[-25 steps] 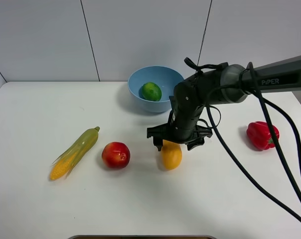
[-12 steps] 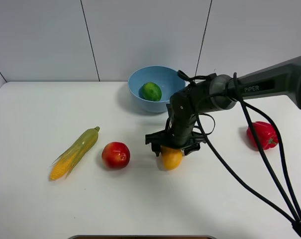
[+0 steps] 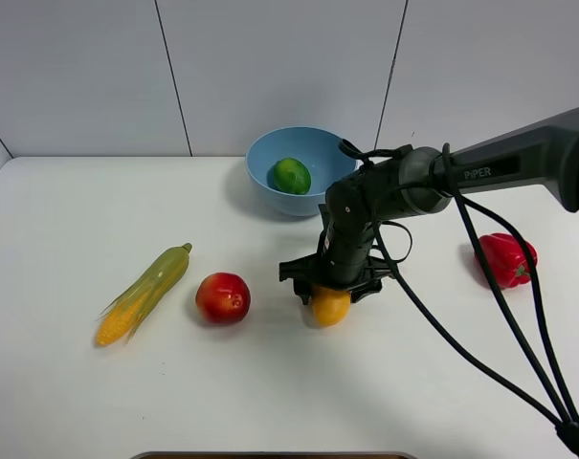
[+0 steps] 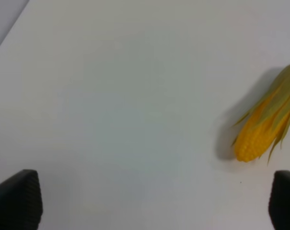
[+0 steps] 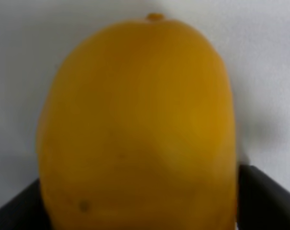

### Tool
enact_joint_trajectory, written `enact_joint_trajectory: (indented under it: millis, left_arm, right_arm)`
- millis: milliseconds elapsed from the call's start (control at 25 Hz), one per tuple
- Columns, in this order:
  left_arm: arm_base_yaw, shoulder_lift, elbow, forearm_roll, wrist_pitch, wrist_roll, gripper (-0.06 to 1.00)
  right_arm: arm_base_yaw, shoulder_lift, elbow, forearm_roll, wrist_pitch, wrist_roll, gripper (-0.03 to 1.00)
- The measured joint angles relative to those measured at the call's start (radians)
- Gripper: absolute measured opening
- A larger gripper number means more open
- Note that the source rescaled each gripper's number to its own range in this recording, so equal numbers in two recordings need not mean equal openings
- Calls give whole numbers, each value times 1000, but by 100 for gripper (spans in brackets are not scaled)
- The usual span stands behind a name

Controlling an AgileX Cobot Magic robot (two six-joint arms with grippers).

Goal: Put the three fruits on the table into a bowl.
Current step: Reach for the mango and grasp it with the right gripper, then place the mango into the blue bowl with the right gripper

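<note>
The right hand (image 3: 334,290) straddles the oblong yellow-orange mango (image 3: 330,308), fingers closed on either flank, gripping it across its narrow width. The mango lies flat on the white desk (image 3: 413,382), long axis running front to back, roughly toward the light-blue plastic bowl (image 3: 260,163) (the round green lime (image 3: 291,176) already sits inside). The left hand (image 4: 154,206) hangs wide and empty.

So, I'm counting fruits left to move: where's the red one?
In the exterior high view the red fruit sits left of centre, between the corn cob and the mango.
</note>
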Motion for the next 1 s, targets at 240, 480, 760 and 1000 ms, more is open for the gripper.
enact_joint_trajectory:
  millis: [240,480,760,1000]
  left_arm:
    - [0,0,0,0,0,0,87]
    - [0,0,0,0,0,0,87]
    - [0,0,0,0,0,0,87]
    - [0,0,0,0,0,0,87]
  right_arm:
    - [0,0,0,0,0,0,0]
    - [0,0,0,0,0,-1,0]
    - [0,-28,0,0,0,-11,0]
    - [0,-154,0,-19,4,-19,0]
